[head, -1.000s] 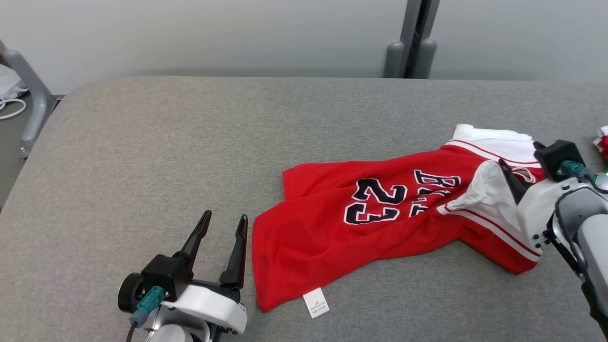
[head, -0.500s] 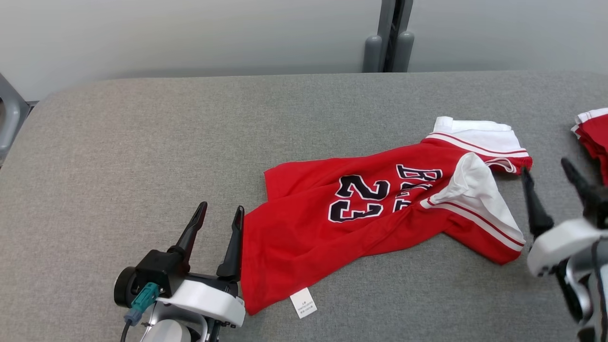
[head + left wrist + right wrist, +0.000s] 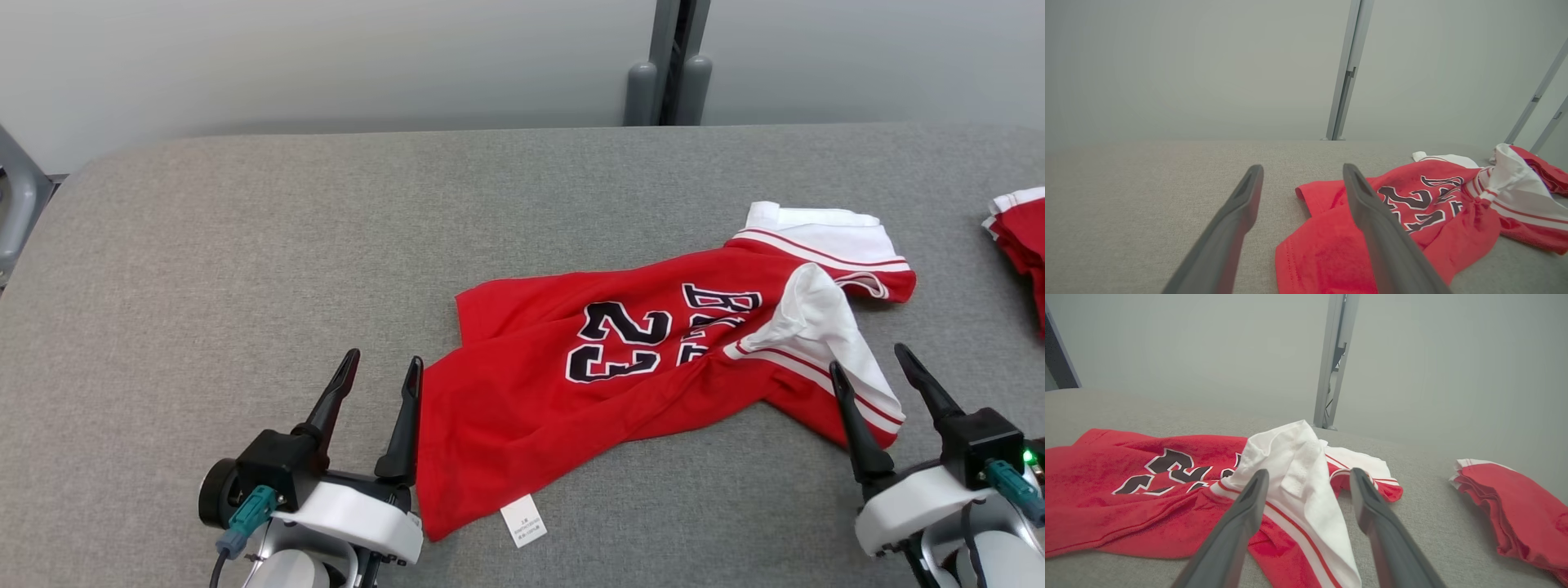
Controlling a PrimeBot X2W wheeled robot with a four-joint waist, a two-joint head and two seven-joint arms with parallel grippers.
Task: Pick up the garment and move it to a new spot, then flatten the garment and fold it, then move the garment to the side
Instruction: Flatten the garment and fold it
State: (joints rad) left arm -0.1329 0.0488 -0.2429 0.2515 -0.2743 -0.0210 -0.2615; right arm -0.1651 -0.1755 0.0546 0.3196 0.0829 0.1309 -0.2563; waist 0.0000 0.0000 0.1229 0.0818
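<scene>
The red 23 jersey (image 3: 522, 408) lies rumpled on the grey table (image 3: 245, 245) between 2 spread, empty grippers. The left gripper (image 3: 384, 357) is just beside its hem, the right gripper (image 3: 867, 357) by its white-trimmed end.

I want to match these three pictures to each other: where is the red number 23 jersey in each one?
Head view: the red jersey lies on the grey table, between the left hand and the right hand.
Left wrist view: red jersey at lower right, past the right-side finger.
Right wrist view: red jersey from lower left to centre.
Shared landmark: the grey post behind the table.
</scene>
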